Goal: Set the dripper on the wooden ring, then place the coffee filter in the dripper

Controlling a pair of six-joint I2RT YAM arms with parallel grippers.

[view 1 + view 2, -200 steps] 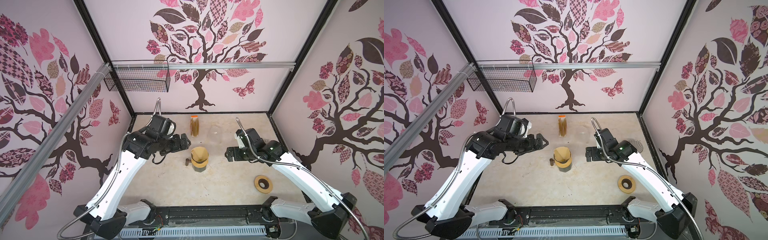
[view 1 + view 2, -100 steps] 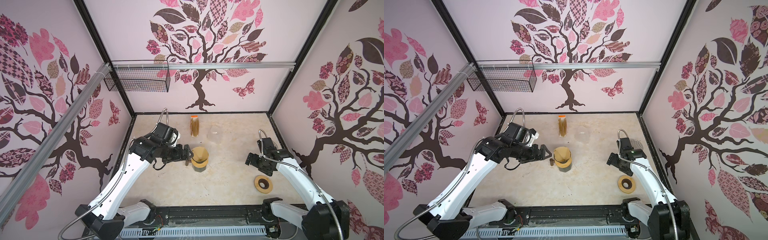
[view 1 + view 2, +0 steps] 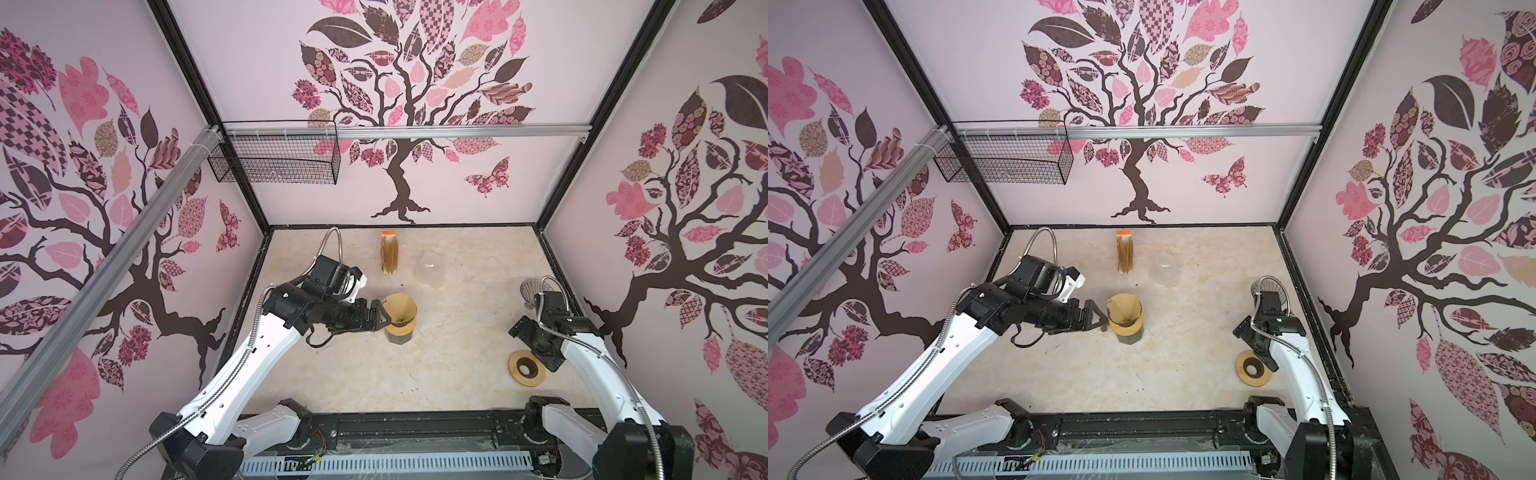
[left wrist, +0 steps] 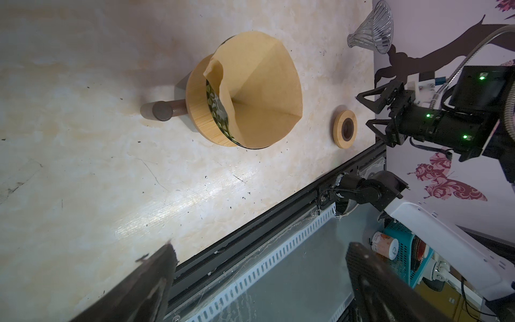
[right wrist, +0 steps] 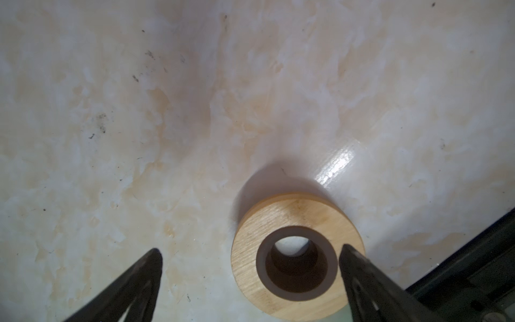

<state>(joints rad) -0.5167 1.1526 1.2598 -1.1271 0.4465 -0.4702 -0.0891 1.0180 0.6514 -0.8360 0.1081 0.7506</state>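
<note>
A: Entry 1, top views. What has moved in the last second?

B: In both top views the right gripper (image 3: 534, 347) (image 3: 1256, 347) has quit the centre and now sits over the right side of the table, over the wooden ring (image 3: 537, 376). The left gripper (image 3: 384, 316) has come in from the left, jaws spread, fingertips near the left rim of the coffee filter (image 3: 400, 305). Whether they touch it cannot be told. The filter sits in the dripper (image 3: 399, 332) at centre frame, as it did before.

A: Entry 2, left wrist?

B: Filter (image 4: 262, 92), upper centre, opened to a cone inside the dripper's wooden collar (image 4: 198, 111). 1 edge curls inward and the paper stands proud of the collar. The left gripper's 2 fingers (image 4: 150, 284) are at the bottom of the frame, wide apart, with nothing between them. The right gripper (image 4: 367, 111), at right of frame, is also spread and empty.

A: Entry 3, right wrist?

B: Wooden ring (image 5: 278, 223), lower centre, flat on the table (image 5: 139, 111). The right gripper (image 5: 250, 287) has its fingers wide on either side of the ring. Contact cannot be told. No filter in this view.

A: Meaning for the task?

B: Judged, the placement is essentially made: both grippers are free and the right arm is clear. What remains is at most 1 nudge from the left to seat the curled edge. Too firm a push could tip the paper out.
</note>
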